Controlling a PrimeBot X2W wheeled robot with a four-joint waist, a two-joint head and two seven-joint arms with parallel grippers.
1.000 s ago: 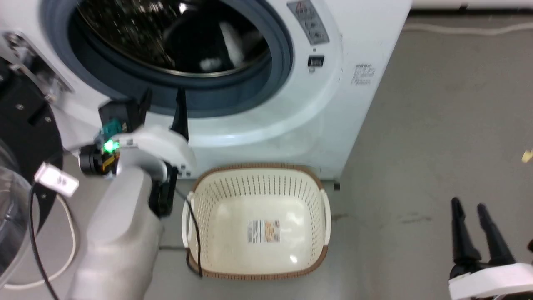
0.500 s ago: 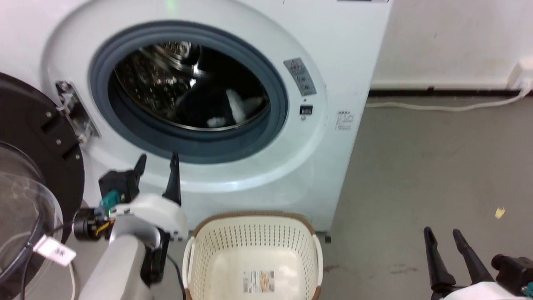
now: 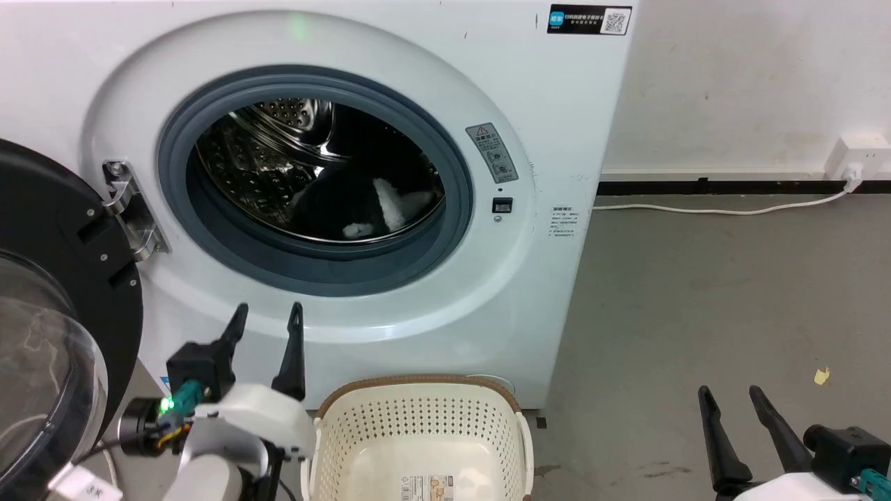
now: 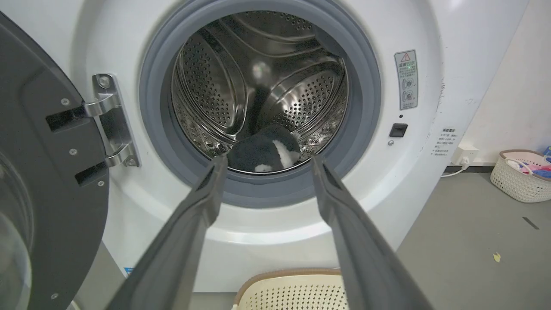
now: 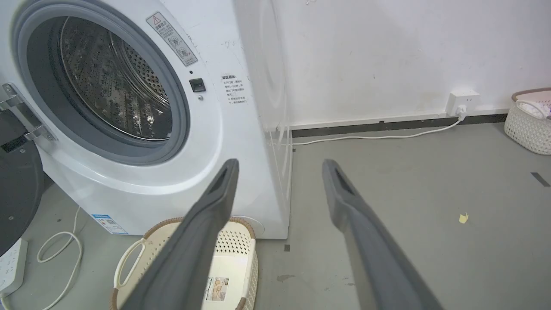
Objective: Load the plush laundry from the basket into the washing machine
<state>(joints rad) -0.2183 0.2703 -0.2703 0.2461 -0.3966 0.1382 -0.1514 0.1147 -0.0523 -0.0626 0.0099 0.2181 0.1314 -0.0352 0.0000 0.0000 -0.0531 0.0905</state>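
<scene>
With the plush laundry (image 3: 362,209) lying in the drum of the washing machine (image 3: 529,292) at upper centre and the basket (image 3: 418,424) at bottom centre bare, loading appears complete; the left gripper (image 3: 269,311) and right gripper (image 3: 729,393), both spread and empty, should retract.

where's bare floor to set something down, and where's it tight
Bare floor: right of the washing machine, bordered by the white cable along the wall and the right hand; one yellow scrap there. Crowded at the left: door, left hand and basket sit close together.

Blk/wht plush laundry (image 3: 348,205) inside open washing machine (image 3: 557,104), basket (image 3: 418,424) in front
</scene>
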